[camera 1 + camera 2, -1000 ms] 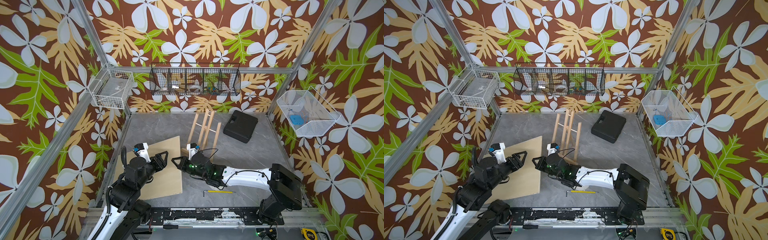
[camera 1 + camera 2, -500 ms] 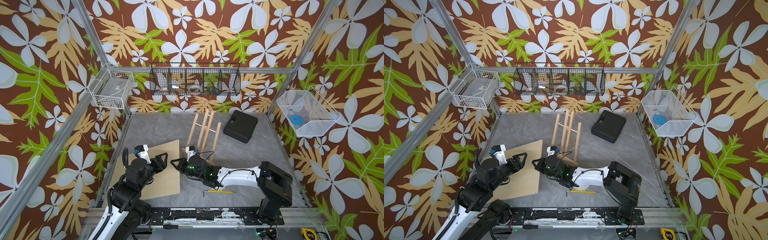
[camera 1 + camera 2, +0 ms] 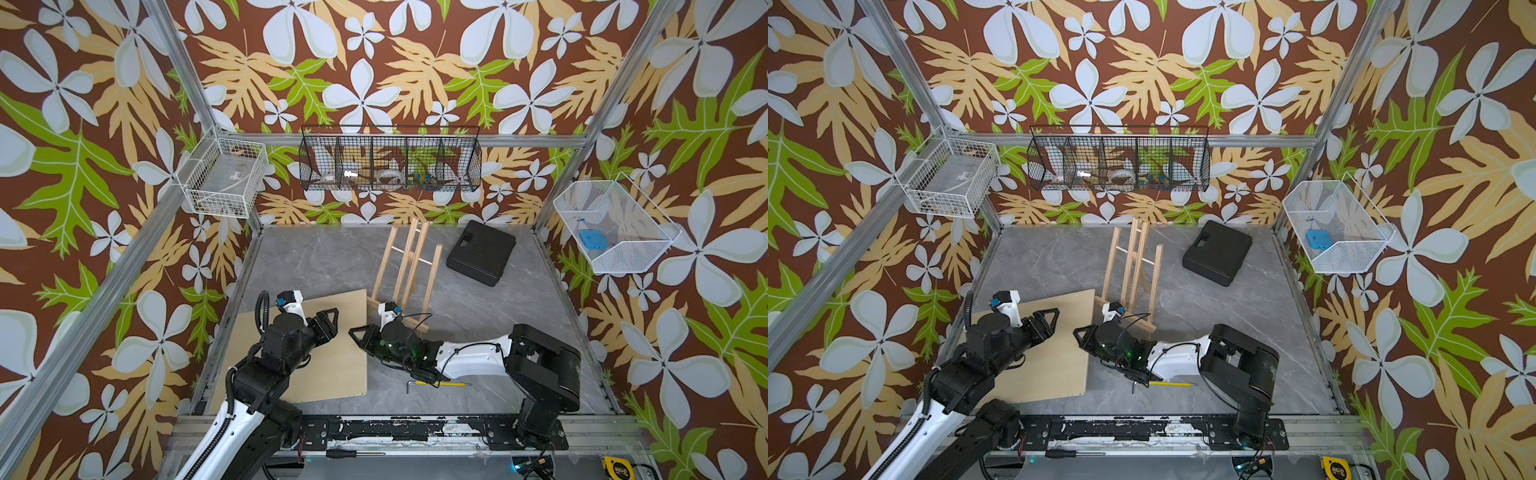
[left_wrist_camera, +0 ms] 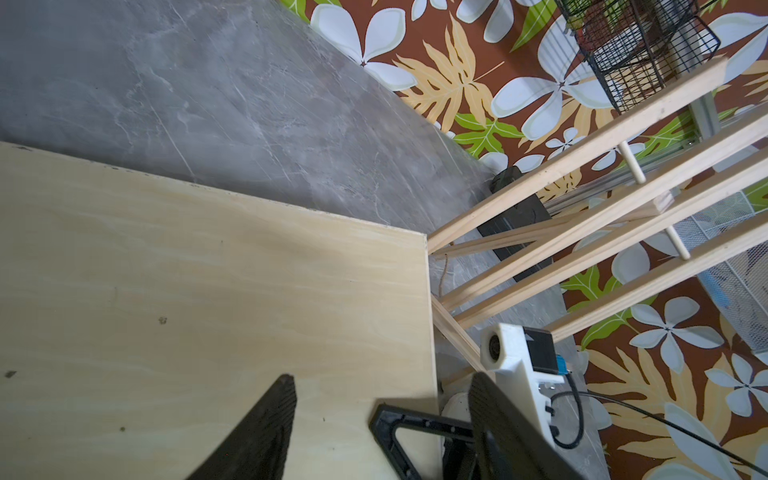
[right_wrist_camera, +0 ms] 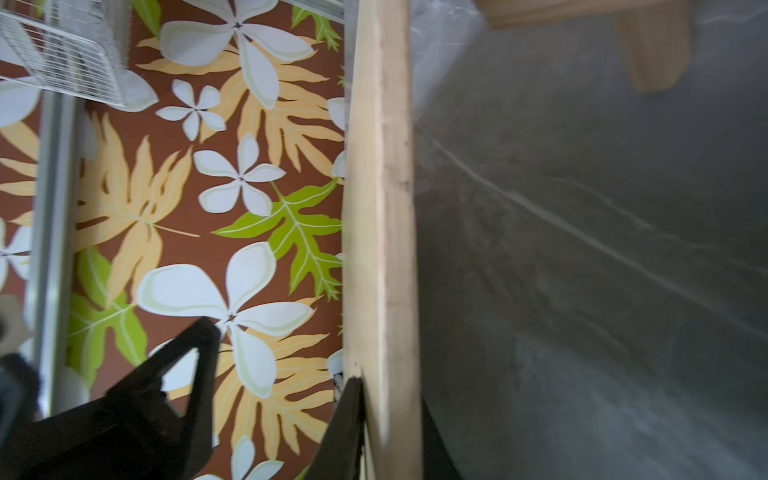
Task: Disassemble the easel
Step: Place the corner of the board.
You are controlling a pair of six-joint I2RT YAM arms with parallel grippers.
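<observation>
The easel [image 3: 405, 266] [image 3: 1133, 266] stands upright mid-table, a pale frame of wood slats with thin crossbars; neither gripper touches it. In the left wrist view its legs [image 4: 582, 232] rise just past the corner of the plywood board [image 4: 208, 270]. That board [image 3: 328, 365] [image 3: 1050, 361] lies front left. My left gripper [image 3: 334, 318] [image 3: 1054, 318] [image 4: 382, 378] hovers open over it, holding nothing. My right gripper [image 3: 356, 332] [image 3: 1079, 332] [image 5: 388, 390] straddles the board's right edge [image 5: 380, 208], with a finger lying against each face.
A black case [image 3: 482, 257] lies at the back right. A yellow-handled hex key [image 3: 436, 383] rests under the right arm. Wire baskets hang on the walls: white at left [image 3: 224, 183], black at the back [image 3: 390, 164], white at right [image 3: 615, 228]. A screwdriver [image 3: 345, 454] lies on the front rail.
The board's raised right edge has come down toward the table with the right gripper on it. The right arm's elbow has swung left. My left gripper has come down a little.
</observation>
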